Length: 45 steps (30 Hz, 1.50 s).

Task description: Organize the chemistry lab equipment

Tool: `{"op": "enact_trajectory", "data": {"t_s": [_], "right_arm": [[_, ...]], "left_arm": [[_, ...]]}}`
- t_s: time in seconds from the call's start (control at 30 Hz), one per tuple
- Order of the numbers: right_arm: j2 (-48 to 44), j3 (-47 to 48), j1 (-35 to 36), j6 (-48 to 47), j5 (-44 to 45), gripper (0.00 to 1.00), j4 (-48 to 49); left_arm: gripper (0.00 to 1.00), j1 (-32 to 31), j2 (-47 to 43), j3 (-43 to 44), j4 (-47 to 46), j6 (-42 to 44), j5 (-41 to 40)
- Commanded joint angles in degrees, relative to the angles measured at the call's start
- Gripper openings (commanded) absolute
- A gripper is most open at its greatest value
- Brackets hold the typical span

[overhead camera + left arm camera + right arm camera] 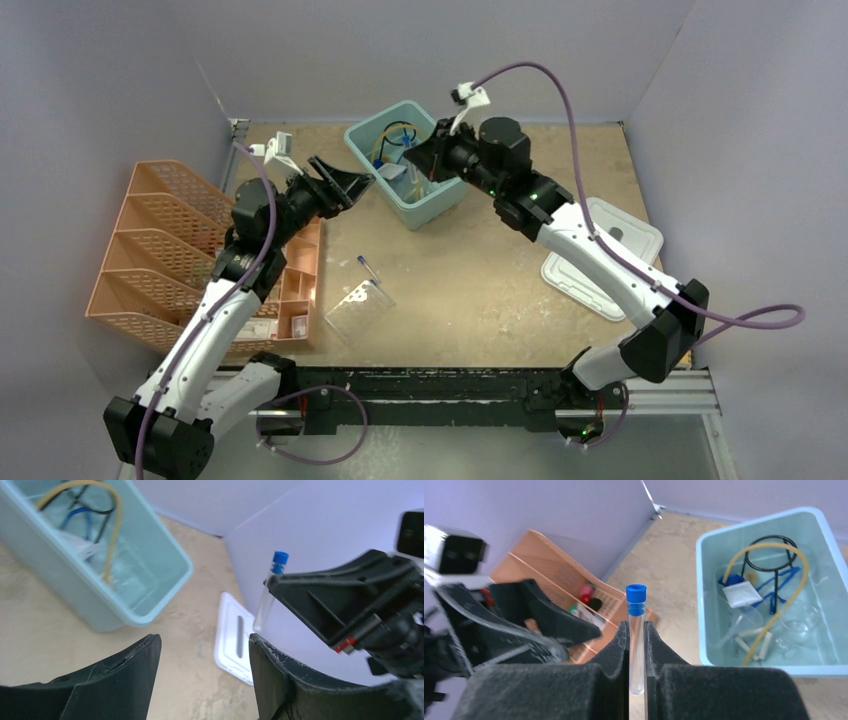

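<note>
My right gripper (636,626) is shut on a clear blue-capped tube (636,645), held upright with the cap above the fingers. It hangs by the near left corner of the teal bin (432,213), where my right gripper (424,160) faces my left gripper (352,182). My left gripper (205,647) is open and empty, with the held tube (267,600) just beyond its right finger. In the bin lie the black wire ring stand (772,555), amber rubber tubing (798,587), blue-framed glasses (785,578) and a white pad (740,594). Another blue-capped tube (366,268) lies by the clear rack (358,308).
The orange mesh file organizer (165,250) stands at the left, with a low orange compartment tray (298,290) of small items beside it. The pale grey lid (603,255) lies flat at the right, under my right forearm. Grey walls close in the table.
</note>
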<state>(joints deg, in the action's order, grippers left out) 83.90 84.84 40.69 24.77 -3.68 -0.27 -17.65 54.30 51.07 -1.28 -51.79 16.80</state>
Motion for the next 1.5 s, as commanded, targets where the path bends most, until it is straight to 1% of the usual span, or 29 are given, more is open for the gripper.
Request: {"op": "enact_trajectory", "data": {"t_s": [0.0,0.07,0.13,0.27,0.37,0.43,0.53,0.67,0.73,0.77,0.8,0.83,0.87,0.9,0.93,0.97,1.07,1.23,1.33,1.47], "right_arm": [[-2.93,0.15,-1.85,7.73,-5.88,0.05,6.84],[-3.51,-0.27,-2.77,9.30,-7.91,0.05,7.75],[-3.93,-0.33,-3.49,10.24,-9.73,0.05,7.90],[-5.15,-0.96,-3.81,10.77,-11.34,0.05,7.98],[-5.41,-1.12,-3.91,10.44,-12.05,0.05,7.61],[-5.41,-1.09,-3.99,10.34,-12.25,0.05,7.32],[-5.32,-0.92,-4.06,10.05,-12.63,0.05,6.98],[-5.37,-0.79,-4.19,9.58,-12.79,0.06,6.10],[-5.52,-0.72,-4.36,9.31,-12.85,0.06,5.28],[-5.62,-0.67,-4.48,9.10,-12.76,0.08,4.79],[-5.73,-0.46,-4.70,8.89,-12.63,0.11,4.13],[-5.83,-0.09,-4.99,8.60,-13.33,0.21,3.17],[-5.91,0.42,-5.24,7.80,-14.14,0.35,2.17],[-5.94,1.71,-5.45,6.83,-14.90,0.45,0.70],[-5.71,3.28,-5.78,5.73,-15.36,0.52,-2.64],[-5.27,5.45,-6.08,4.93,-15.57,0.57,-6.14],[-3.60,10.62,-6.96,3.79,-16.09,0.61,-15.41],[-2.04,13.62,-7.11,3.96,-21.95,0.65,-18.68],[-0.86,15.13,-7.11,3.43,-23.03,0.66,-20.67],[0.80,16.77,-7.11,2.66,-21.43,0.65,-24.01]], "left_arm": [[0.64,-5.88,4.07,2.34,-15.95,-2.71,7.67],[0.65,-9.78,6.91,5.73,-14.38,0.39,6.29],[0.65,-11.64,9.15,7.85,-13.75,1.48,5.63],[0.64,-11.97,11.58,9.17,-15.62,0.47,3.87],[0.59,-11.97,12.50,9.99,-16.41,0.48,3.06],[0.53,-11.97,13.11,10.84,-16.26,0.83,2.96],[0.39,-11.96,14.20,12.01,-15.56,1.71,3.62],[0.23,-11.97,14.62,12.59,-15.26,2.85,3.78],[0.14,-11.97,14.16,12.29,-15.41,4.34,3.48],[0.07,-11.97,13.69,12.14,-15.30,5.87,3.32],[0.02,-11.97,13.26,11.99,-14.88,7.32,3.06],[0.00,-11.97,12.83,11.83,-14.41,8.98,3.04],[0.00,-11.97,12.46,11.79,-13.84,10.93,3.32],[0.00,-11.97,12.13,11.68,-13.37,12.84,3.77],[0.00,-11.97,11.95,11.42,-13.40,15.18,4.36],[0.00,-11.97,11.67,11.20,-13.19,17.34,5.05],[0.00,-11.93,11.18,10.93,-11.20,25.41,6.89],[0.00,-11.97,12.77,12.73,-3.91,38.76,12.75],[0.00,-11.96,14.34,14.60,-0.47,43.41,14.99],[0.00,-11.97,15.41,14.71,-0.01,46.41,16.90]]}}
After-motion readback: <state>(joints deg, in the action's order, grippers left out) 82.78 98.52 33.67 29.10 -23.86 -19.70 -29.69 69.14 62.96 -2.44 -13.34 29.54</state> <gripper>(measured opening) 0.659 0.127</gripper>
